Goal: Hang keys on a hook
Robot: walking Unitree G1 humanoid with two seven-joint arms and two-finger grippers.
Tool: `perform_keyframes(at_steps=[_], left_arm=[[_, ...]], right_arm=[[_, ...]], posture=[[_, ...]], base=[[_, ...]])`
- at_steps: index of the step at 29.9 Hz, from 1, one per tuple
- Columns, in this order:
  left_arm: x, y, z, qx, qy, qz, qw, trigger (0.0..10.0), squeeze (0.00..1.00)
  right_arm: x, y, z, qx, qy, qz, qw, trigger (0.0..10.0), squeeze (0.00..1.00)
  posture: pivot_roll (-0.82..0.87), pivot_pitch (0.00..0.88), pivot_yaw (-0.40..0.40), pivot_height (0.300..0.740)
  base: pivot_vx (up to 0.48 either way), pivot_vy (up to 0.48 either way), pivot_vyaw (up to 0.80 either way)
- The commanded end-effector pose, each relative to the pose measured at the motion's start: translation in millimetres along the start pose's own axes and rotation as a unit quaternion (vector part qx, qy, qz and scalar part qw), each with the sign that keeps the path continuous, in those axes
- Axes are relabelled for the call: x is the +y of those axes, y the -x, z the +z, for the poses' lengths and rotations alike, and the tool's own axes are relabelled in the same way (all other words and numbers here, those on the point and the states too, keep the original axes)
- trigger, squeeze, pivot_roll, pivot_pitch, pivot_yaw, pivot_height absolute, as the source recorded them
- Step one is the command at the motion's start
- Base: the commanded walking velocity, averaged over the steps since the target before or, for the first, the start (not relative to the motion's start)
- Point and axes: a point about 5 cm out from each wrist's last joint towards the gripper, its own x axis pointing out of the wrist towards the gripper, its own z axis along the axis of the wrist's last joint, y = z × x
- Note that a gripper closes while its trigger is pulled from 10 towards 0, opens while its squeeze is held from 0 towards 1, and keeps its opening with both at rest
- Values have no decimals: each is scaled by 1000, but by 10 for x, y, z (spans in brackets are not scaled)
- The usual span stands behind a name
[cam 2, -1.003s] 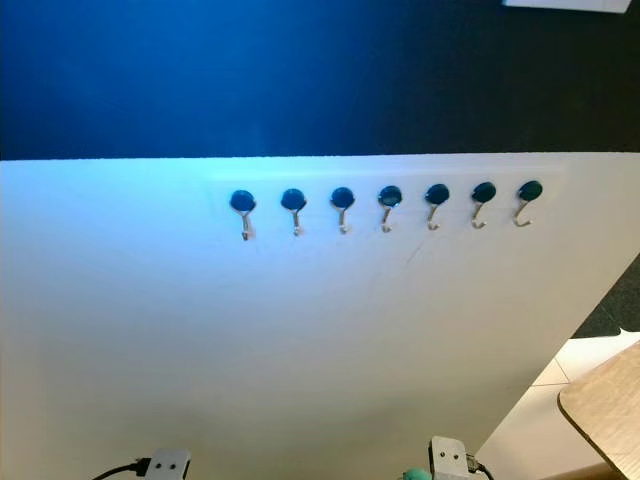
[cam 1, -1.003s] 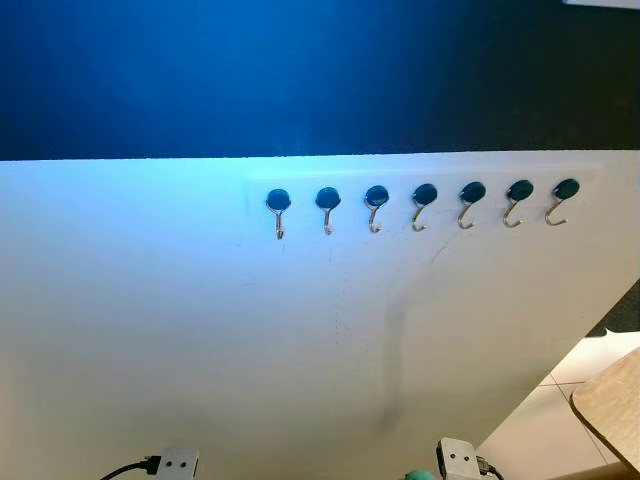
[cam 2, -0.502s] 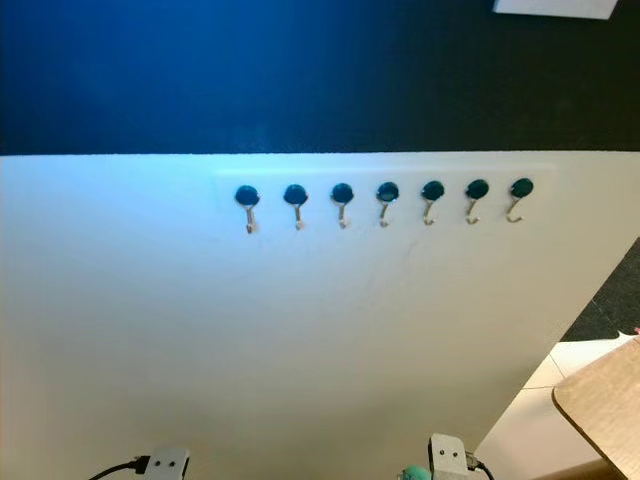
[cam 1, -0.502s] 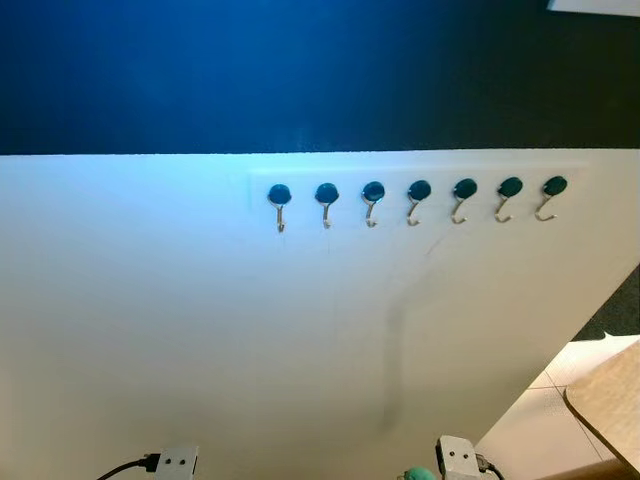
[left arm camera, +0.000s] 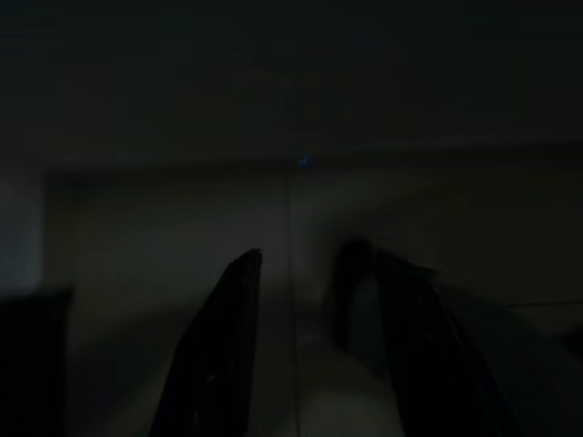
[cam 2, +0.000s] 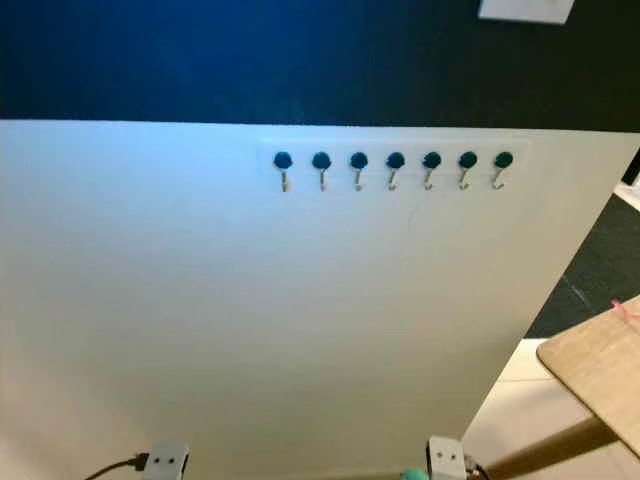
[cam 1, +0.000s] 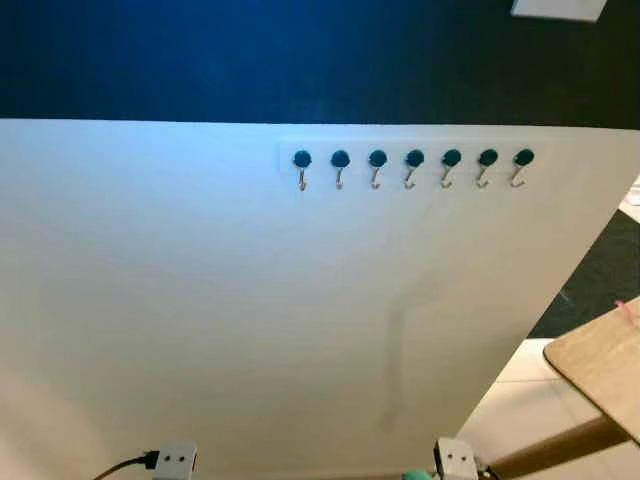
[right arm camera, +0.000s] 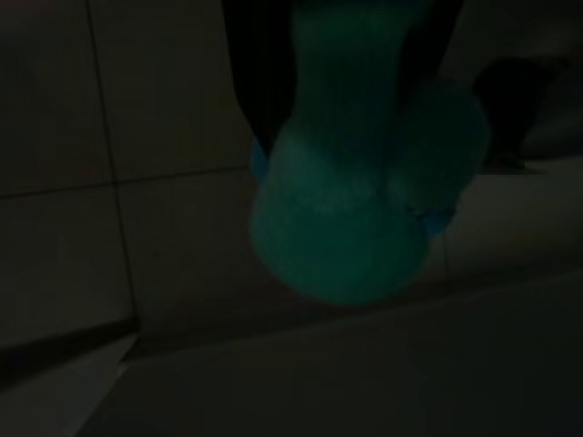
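The row of seven dark-capped hooks (cam 1: 413, 166) on the white panel (cam 1: 250, 320) is now seen smaller and higher than a second ago (the camera has backed off, the hooks have not moved), so the reach is lengthened. A teal fuzzy keychain (right arm camera: 351, 209), presumably the keys, is clamped in the right gripper (right arm camera: 342, 109), well above the floor. The left gripper (left arm camera: 314, 355) is held apart, empty.

White wall panel (cam 1: 250, 320) seen ahead, lit bluish toward upper left. Dark blue wall band (cam 1: 250, 55) set above it. Pale tiled floor (cam 1: 520, 420) and light wooden tabletop (cam 1: 600, 365) seen at lower right.
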Motion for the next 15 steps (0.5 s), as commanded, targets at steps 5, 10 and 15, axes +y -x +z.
perform_keyframes(at_steps=[5,10,15], left_arm=[[0,-29,49,8,-10,7,1000,10000,0],[-4,-40,69,10,-20,11,1000,10000,0],[-13,-54,90,15,-29,16,999,10000,0]], right_arm=[[-10,5,-14,1,-5,-2,1000,10000,0],[-9,5,-15,1,-6,-2,1000,10000,0],[-20,7,-20,3,-7,-3,1000,10000,0]], posture=[[79,8,-10,740],[79,9,-8,740],[83,11,-9,740]], base=[[0,0,0],[0,0,0],[0,-384,0]])
